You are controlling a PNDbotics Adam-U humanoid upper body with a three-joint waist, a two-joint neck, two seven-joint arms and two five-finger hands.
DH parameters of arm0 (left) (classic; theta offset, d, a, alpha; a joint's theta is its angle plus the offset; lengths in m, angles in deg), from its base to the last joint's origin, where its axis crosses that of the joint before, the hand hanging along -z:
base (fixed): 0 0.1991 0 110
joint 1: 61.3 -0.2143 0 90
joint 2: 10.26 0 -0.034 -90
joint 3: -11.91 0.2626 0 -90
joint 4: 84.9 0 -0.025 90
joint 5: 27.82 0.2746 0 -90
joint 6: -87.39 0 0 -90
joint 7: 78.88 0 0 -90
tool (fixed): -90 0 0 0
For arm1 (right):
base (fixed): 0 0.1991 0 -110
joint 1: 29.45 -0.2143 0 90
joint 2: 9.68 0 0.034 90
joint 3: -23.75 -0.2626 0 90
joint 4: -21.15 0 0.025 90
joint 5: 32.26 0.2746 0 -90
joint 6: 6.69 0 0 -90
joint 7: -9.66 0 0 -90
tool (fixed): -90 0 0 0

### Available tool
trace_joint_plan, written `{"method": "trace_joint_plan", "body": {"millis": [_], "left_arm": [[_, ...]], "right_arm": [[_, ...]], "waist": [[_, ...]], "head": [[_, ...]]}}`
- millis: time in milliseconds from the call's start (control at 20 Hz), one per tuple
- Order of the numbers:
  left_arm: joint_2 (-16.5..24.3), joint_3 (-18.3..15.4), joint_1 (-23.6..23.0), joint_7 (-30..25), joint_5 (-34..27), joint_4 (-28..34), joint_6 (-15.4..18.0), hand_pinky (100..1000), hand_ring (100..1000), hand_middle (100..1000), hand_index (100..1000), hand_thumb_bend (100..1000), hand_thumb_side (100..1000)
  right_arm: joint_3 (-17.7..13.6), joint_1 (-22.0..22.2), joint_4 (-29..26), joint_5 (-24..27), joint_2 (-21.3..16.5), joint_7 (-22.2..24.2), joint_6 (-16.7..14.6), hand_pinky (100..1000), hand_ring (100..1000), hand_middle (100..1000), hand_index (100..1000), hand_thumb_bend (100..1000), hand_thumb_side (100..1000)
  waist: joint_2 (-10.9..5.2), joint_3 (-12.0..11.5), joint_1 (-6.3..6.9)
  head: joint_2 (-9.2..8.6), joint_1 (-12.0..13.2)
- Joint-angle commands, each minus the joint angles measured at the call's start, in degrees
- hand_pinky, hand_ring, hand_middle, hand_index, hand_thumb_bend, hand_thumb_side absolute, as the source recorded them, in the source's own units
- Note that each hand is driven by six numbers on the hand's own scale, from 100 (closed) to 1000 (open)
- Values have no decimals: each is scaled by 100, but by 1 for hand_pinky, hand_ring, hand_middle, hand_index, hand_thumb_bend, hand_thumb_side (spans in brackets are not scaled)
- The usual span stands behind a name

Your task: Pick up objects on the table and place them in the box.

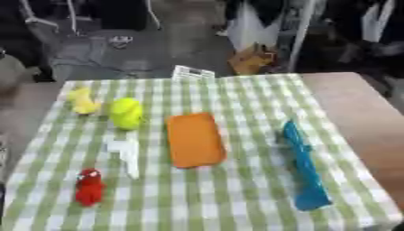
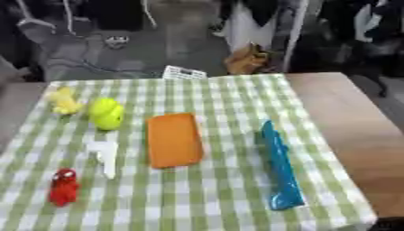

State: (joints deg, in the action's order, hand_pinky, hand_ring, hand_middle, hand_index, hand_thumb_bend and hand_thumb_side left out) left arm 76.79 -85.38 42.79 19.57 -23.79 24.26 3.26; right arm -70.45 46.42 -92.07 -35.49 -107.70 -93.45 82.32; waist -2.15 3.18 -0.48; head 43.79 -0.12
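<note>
Lying flat on checked cloth [image 1: 236, 189]: orange slab [image 1: 195, 140] (rounded corners), long blue tool [image 1: 305, 169]; fingers unseen.

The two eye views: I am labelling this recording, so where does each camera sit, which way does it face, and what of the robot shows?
Left eye view: in the head, looking down at the checked tablecloth; no arm or hand shows.
Right eye view: beside it, same downward look; no arm or hand shows.
Shared: orange tray, blue tool, red figure, white piece, green toy, yellow toy, each shifted slightly sideways between views.
</note>
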Motion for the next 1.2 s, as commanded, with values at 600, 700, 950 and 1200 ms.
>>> {"method": "trace_joint_plan", "body": {"millis": [600,700,950,1200], "left_arm": [[124,-30,58,5,6,70,-2,540,683,727,839,209,833],[124,-31,57,7,6,71,-2,540,683,727,839,209,832],[123,-31,56,8,6,71,-3,541,683,727,839,209,832],[123,-32,56,7,8,71,-2,541,683,728,839,209,832]], "right_arm": [[-57,-57,-137,-47,-203,-29,4,524,651,773,857,100,753],[-57,-58,-137,-48,-203,-31,4,524,651,773,857,100,753],[-58,-56,-137,-50,-202,-35,7,524,651,773,857,100,754],[-57,-57,-137,-48,-202,-38,9,523,651,773,857,100,754]], "waist": [[-10,13,-60],[-10,14,-60],[-10,15,-60],[-10,13,-60]], "head": [[-59,-22],[-62,-21],[-61,-19],[-59,-21]]}}
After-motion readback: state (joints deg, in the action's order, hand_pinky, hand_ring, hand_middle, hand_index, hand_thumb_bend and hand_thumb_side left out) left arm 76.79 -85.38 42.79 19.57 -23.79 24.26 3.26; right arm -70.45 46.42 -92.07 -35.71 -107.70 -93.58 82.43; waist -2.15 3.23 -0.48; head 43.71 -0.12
